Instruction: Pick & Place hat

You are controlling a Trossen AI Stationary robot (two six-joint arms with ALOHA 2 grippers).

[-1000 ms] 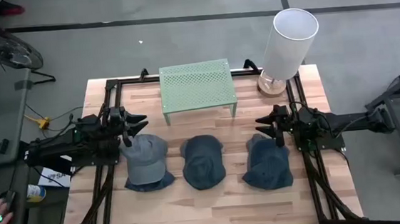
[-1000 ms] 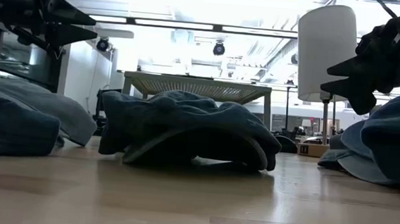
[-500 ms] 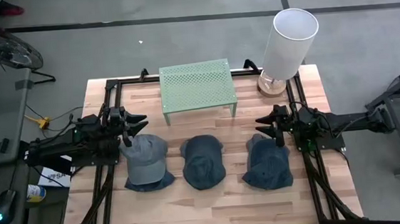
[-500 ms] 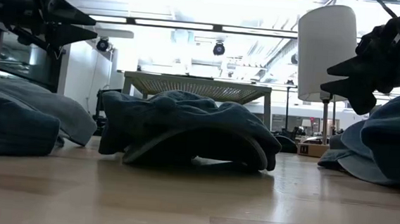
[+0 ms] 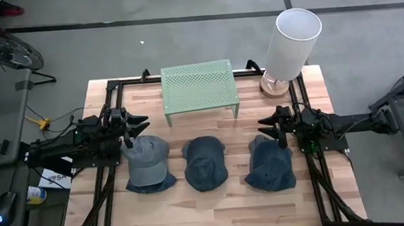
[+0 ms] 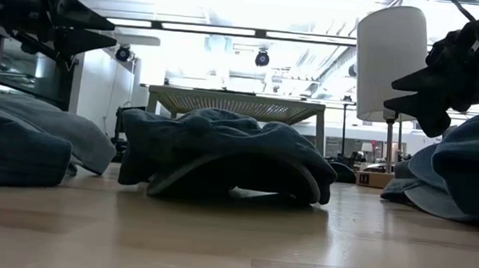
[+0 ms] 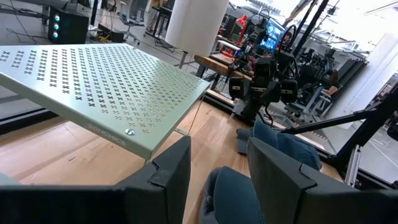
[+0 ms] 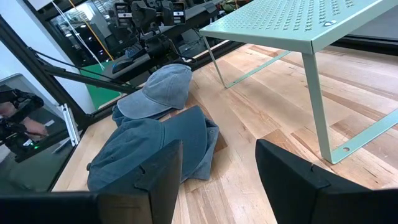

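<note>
Denim caps lie in a row on the table: a lighter grey-blue cap (image 5: 147, 162) on top of a dark blue one on the left, a dark blue cap (image 5: 204, 161) in the middle, another dark blue cap (image 5: 270, 164) on the right. In the low view the middle cap (image 6: 225, 154) rests on its brim and crown. My left gripper (image 5: 139, 123) hovers open above the far edge of the left cap. My right gripper (image 5: 267, 128) hovers open just beyond the far edge of the right cap. Neither touches a cap.
A pale green perforated metal rack (image 5: 199, 88) stands on thin legs at the far middle of the table. A white cylindrical lamp (image 5: 290, 44) on a wooden base stands at the far right corner. Bare wood lies along the near edge (image 5: 210, 213).
</note>
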